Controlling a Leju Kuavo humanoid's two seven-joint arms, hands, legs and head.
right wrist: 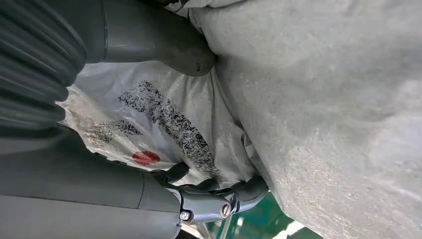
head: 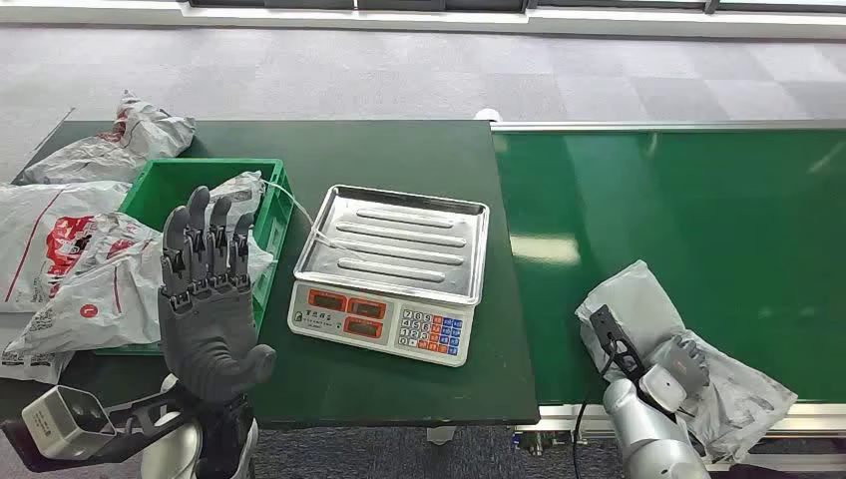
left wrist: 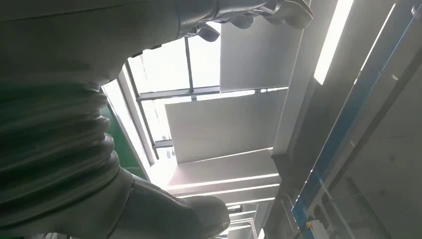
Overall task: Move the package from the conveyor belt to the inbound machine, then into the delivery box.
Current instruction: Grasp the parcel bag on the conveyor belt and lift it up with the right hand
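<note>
My right hand (head: 666, 371) grips a grey package (head: 638, 304) lying on the green conveyor belt (head: 698, 220). My left hand (head: 208, 289) is raised, fingers spread, holding nothing. The green crate (head: 170, 185) holds white bags (head: 234, 195); the scale's tray (head: 394, 239) sits on the table (head: 419, 150).

The head camera looks forward and down from high on the robot onto the dark table (head: 419, 150) and green conveyor belt (head: 698, 230). The left wrist camera faces up at the ceiling panels (left wrist: 224, 124), close behind that hand. The right wrist camera sits tight against the grey package (right wrist: 323, 99) on the belt, a spot the head view shares.
</note>
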